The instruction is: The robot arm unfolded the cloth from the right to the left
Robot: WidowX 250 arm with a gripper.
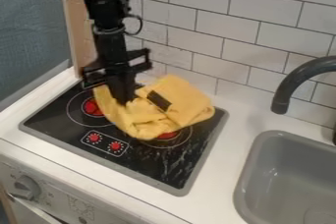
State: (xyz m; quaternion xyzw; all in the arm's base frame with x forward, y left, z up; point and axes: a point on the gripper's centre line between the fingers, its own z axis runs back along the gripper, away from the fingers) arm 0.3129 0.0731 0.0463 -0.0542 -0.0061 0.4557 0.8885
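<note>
Camera view — yellow cloth (185, 101), crumpled, dark patch — on stovetop (146, 155).

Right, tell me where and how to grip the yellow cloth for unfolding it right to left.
Pinch the crumpled part just left of the dark patch, coming down from above. The yellow cloth bulges up on the right in a broad, smoother fold, while its middle is crumpled, so the creases there should probably be easier to pinch.

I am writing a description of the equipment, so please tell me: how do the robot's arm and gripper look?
The arm is black, with blocky, narrow segments. A thin black cable loops out from its side. The gripper is also black, with angular, frame-like parts on both sides. Small paler patches on the arm could be markings or glare.
</note>
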